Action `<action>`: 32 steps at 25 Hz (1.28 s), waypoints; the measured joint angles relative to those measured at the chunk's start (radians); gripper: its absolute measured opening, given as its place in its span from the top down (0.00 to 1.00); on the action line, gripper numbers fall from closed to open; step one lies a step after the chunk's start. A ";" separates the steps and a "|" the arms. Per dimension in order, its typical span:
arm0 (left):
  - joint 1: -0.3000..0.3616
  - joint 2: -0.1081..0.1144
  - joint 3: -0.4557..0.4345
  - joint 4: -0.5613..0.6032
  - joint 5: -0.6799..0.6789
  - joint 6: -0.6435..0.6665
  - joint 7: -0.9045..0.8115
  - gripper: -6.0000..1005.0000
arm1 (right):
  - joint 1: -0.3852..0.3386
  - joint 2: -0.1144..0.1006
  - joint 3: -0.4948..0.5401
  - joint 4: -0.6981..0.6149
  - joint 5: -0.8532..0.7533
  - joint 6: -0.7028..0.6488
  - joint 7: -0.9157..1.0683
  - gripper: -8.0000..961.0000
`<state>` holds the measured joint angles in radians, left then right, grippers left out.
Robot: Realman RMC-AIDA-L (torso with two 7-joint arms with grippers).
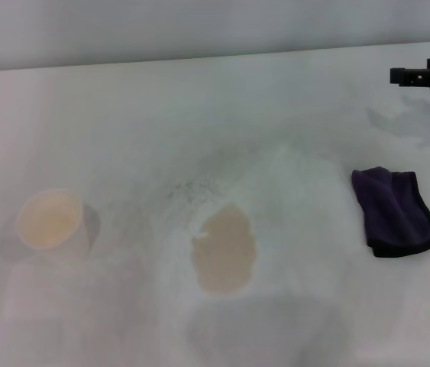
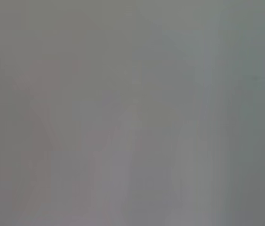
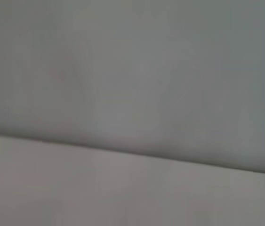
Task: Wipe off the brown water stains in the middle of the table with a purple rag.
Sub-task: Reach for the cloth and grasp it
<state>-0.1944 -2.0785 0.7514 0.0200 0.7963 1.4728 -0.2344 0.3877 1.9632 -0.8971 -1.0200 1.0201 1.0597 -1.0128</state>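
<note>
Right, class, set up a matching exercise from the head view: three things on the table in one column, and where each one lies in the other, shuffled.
Things:
1. brown water stains
2. purple rag
3. paper cup

Places on the table:
A. robot's right side
B. robot's left side
C. middle

Pairs: 1-C, 2-A, 3-B

The right gripper hangs beyond the rag, not touching it.

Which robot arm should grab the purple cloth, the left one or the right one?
Probably the right. The right gripper hangs over the table's right side, beyond the purple rag. The left arm is out of view.
</note>
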 joint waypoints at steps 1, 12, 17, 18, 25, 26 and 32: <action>0.000 0.000 0.000 0.000 0.000 0.000 0.000 0.11 | 0.002 0.009 0.000 -0.059 -0.063 0.031 0.048 0.09; -0.019 0.000 0.000 0.011 0.000 -0.001 0.000 0.11 | 0.044 0.046 -0.124 -0.356 -0.411 0.338 0.313 0.10; -0.033 0.001 0.000 0.012 0.000 -0.009 0.000 0.11 | 0.070 0.047 -0.200 -0.358 -0.502 0.396 0.369 0.10; -0.035 0.001 0.000 0.012 0.000 -0.011 0.000 0.11 | 0.077 0.047 -0.211 -0.352 -0.519 0.406 0.376 0.10; -0.040 0.002 0.000 0.012 0.000 -0.014 0.000 0.11 | 0.100 0.049 -0.287 -0.342 -0.601 0.487 0.428 0.10; -0.040 0.002 0.000 0.012 0.000 -0.014 0.000 0.11 | 0.100 0.049 -0.294 -0.342 -0.610 0.497 0.433 0.10; -0.042 0.002 0.000 0.012 0.000 -0.014 0.000 0.11 | 0.100 0.051 -0.332 -0.330 -0.602 0.550 0.438 0.10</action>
<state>-0.2364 -2.0769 0.7516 0.0323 0.7961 1.4587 -0.2347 0.4876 2.0144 -1.2289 -1.3502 0.4176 1.6097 -0.5752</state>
